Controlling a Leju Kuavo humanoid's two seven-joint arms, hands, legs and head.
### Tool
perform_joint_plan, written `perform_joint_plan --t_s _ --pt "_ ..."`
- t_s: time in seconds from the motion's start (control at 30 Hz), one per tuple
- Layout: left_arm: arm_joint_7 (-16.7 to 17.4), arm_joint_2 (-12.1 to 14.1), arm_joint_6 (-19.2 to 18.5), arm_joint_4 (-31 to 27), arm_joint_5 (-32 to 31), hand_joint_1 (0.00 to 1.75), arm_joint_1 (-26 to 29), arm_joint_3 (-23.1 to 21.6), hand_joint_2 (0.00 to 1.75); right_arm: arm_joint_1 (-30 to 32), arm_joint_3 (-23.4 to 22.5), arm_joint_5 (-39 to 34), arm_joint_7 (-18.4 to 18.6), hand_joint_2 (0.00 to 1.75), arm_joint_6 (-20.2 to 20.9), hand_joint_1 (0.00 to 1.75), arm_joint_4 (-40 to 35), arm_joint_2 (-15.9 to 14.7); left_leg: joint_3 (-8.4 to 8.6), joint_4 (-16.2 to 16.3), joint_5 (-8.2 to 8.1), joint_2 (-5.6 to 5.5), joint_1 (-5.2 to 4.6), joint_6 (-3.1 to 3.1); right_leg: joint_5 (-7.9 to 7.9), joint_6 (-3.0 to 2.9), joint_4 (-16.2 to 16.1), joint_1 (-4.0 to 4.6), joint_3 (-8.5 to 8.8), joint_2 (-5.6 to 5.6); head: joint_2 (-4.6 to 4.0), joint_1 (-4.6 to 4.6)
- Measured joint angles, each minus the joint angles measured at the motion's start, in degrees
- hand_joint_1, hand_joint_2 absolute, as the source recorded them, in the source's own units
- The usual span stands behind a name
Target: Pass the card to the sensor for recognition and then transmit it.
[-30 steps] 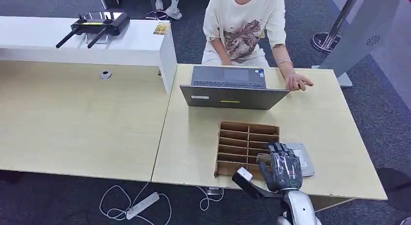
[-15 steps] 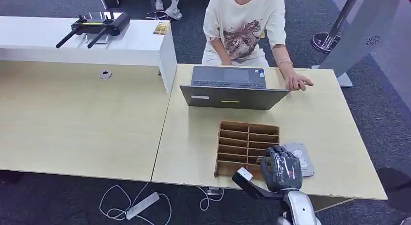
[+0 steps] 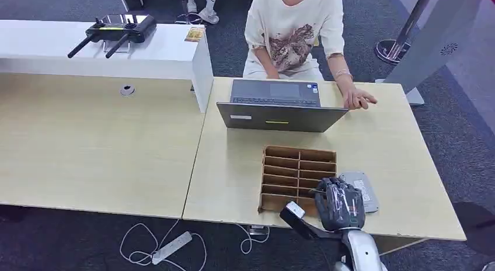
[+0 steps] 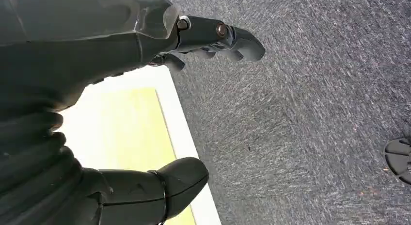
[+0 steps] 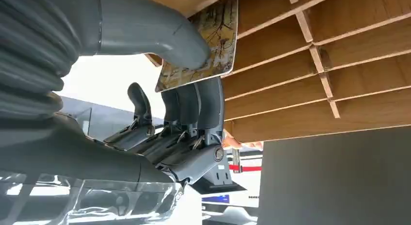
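Observation:
My right hand point(image 3: 340, 204) hovers over the near right corner of the brown slotted card rack point(image 3: 292, 172), beside the grey sensor pad point(image 3: 363, 188). In the right wrist view the hand point(image 5: 160, 89) pinches a patterned card point(image 5: 213, 36) between thumb and fingers, with the card's far edge at the rack's slots point(image 5: 329, 70). My left hand point(image 4: 106, 89) hangs beside the table edge over grey carpet, fingers apart and holding nothing.
A grey laptop point(image 3: 274, 104) stands behind the rack, and a seated person rests a hand point(image 3: 357, 97) on the table beside it. A white counter point(image 3: 99, 46) with a black controller point(image 3: 117, 27) is at the back left. Cables and a power strip point(image 3: 170, 246) lie on the floor.
My right hand has stayed in place at the rack, with the card in it. The person and the laptop have not moved.

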Motion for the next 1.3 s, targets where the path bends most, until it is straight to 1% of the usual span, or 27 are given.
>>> perform_joint_plan --t_s 0.07,0.1,0.13,0.23,0.27,0.33,0.37,0.4,0.43,0.5,0.57,0.63,0.67,0.7,0.77,0.8,0.83,0.87,1.03,1.2,1.3 --pt "0.0 0.0 0.0 0.0 0.0 0.0 0.0 0.0 1.75 0.1 0.0 0.0 0.0 1.75 0.0 1.27 0.0 0.0 0.01 0.0 0.0 0.0 0.0 0.0 0.01 0.0 0.0 0.0 0.01 0.0 0.0 0.0" --pt "0.0 0.0 0.0 0.0 0.0 0.0 0.0 0.0 1.75 0.1 0.0 0.0 0.0 1.75 0.0 1.27 -0.1 0.0 0.02 0.0 0.0 0.0 0.0 0.0 0.01 0.0 0.0 0.0 0.02 0.0 0.0 0.0" --pt "0.0 0.0 0.0 0.0 -0.1 0.0 0.0 0.0 1.75 0.1 0.0 0.0 0.0 1.75 0.0 1.31 -0.1 0.0 0.02 0.0 0.0 0.0 0.0 0.0 0.01 0.0 0.0 0.0 0.02 0.0 0.0 0.0" --pt "0.0 0.0 0.0 0.0 -0.1 0.0 0.0 0.0 1.75 0.3 0.0 0.0 0.0 1.75 0.0 1.29 -0.3 0.0 0.02 0.0 0.0 0.0 0.0 0.0 0.01 0.0 0.0 0.0 0.02 0.0 0.0 0.0" --pt "0.0 0.0 0.0 0.0 -0.1 0.0 0.0 0.0 1.75 0.4 0.0 0.0 0.0 1.75 0.0 1.34 -0.3 0.0 0.02 0.0 0.0 0.0 0.0 0.0 0.01 0.0 0.0 0.0 0.02 0.0 0.0 0.0" --pt "0.0 0.0 0.0 0.0 -0.1 0.0 0.0 0.0 1.75 0.5 0.0 0.0 0.0 1.75 0.0 1.33 -0.3 0.0 0.02 0.0 0.0 0.0 0.0 0.0 0.01 0.0 0.0 0.0 0.02 0.0 0.0 0.0" --pt "0.0 0.0 0.0 0.0 -0.1 0.0 0.0 0.0 1.75 0.5 0.0 0.0 0.0 1.75 0.0 1.36 -0.4 0.0 0.03 0.0 0.0 0.0 0.0 0.0 0.01 0.0 0.0 0.0 0.02 0.0 0.0 0.0" --pt "0.0 0.0 0.0 0.0 -0.1 0.0 0.0 0.0 1.75 0.6 0.0 0.1 0.0 1.75 0.0 1.36 -0.5 0.0 0.02 0.0 0.0 0.0 0.0 0.0 0.01 0.0 0.0 0.0 0.02 0.0 0.0 0.0" --pt "0.0 0.0 0.0 0.0 -0.1 0.0 0.0 0.0 1.75 0.6 0.0 0.1 -0.1 1.75 0.0 1.43 -0.5 0.0 0.02 0.0 0.0 0.0 0.0 0.0 0.01 0.0 0.0 0.0 0.02 0.0 0.0 0.0" --pt "0.0 0.0 0.0 0.0 -0.1 0.0 0.0 0.0 1.75 0.8 0.0 0.1 -0.5 1.75 -0.1 1.41 -0.8 0.0 0.02 0.0 0.0 0.0 0.0 0.0 0.01 0.0 0.0 0.0 0.02 0.0 0.0 0.0" --pt "0.0 0.0 0.0 0.0 -0.1 0.0 0.0 0.0 1.75 0.9 0.0 0.1 -1.0 1.75 -0.1 1.5 -1.0 0.0 0.02 0.0 0.0 0.0 0.0 0.0 0.01 0.0 0.0 0.0 0.02 0.0 0.0 0.0" --pt "0.0 0.0 0.2 0.0 -0.1 0.0 0.0 0.0 1.75 1.0 0.0 0.1 -1.2 1.75 -0.2 1.54 -1.3 0.0 0.02 0.0 0.0 0.0 0.0 0.0 0.01 0.0 0.0 0.0 0.02 0.0 0.0 0.0" --pt "0.0 0.0 0.2 0.0 0.0 0.0 0.0 0.0 1.75 1.0 0.0 0.1 -1.4 1.75 -0.2 1.59 -1.4 0.0 0.02 0.0 0.0 0.0 0.0 0.0 0.01 0.0 0.0 0.0 0.02 0.0 0.0 0.0" --pt "0.0 0.0 0.3 0.0 0.0 0.0 0.0 0.0 1.75 1.0 0.0 0.0 -1.6 1.75 -0.3 1.59 -1.6 0.0 0.02 0.0 0.0 0.0 0.0 0.0 0.0 0.0 0.0 0.0 0.02 0.0 0.0 0.0" --pt "0.0 0.0 0.3 0.0 0.0 0.0 0.0 0.0 1.75 1.1 0.0 0.0 -1.8 1.75 -0.4 1.71 -2.0 0.0 0.02 0.0 0.0 0.0 0.0 0.0 0.0 0.0 0.0 0.0 0.02 0.0 0.0 0.0" --pt "0.0 0.0 0.4 0.0 0.0 0.0 0.0 0.0 1.75 1.2 0.0 0.0 -1.9 1.75 -0.4 1.71 -2.2 0.0 0.02 0.0 0.0 0.0 0.0 0.0 0.0 0.0 0.0 0.0 0.02 0.0 0.0 0.0" --pt "0.0 0.0 0.4 0.0 0.0 0.0 0.0 0.0 1.75 1.2 0.0 0.0 -2.0 1.75 -0.6 1.75 -2.4 0.0 0.02 0.0 0.0 0.0 0.0 0.0 0.0 0.0 0.0 0.0 0.02 0.0 0.0 0.0" --pt "0.0 0.0 0.5 0.0 0.0 0.0 0.0 0.0 1.75 1.3 0.0 0.0 -2.1 1.75 -0.6 1.73 -2.6 0.0 0.02 0.0 0.0 0.0 0.0 0.0 0.0 0.0 0.0 0.0 0.02 0.0 0.0 0.0" --pt "0.0 0.0 0.6 0.0 0.0 0.0 0.0 0.0 1.75 1.5 0.0 -0.8 -2.7 1.75 -0.9 1.75 -3.4 0.0 0.02 0.0 0.0 0.0 0.0 0.0 0.0 0.0 0.0 0.0 0.02 0.0 0.0 0.0" --pt "0.0 0.0 0.6 0.0 -0.1 0.0 0.0 0.0 1.75 1.8 0.0 -2.7 -3.7 1.75 -0.8 1.73 -4.4 0.0 0.02 0.0 0.0 0.0 0.0 0.0 0.0 0.0 0.0 0.0 0.02 0.0 0.0 0.0" --pt "-0.1 0.0 0.7 0.0 -0.1 0.0 0.0 0.0 1.75 2.1 0.0 -4.0 -4.5 1.75 -0.8 1.75 -4.9 0.0 0.02 0.0 0.0 0.0 0.0 0.0 0.0 0.0 0.0 0.0 0.02 0.0 0.0 0.0"
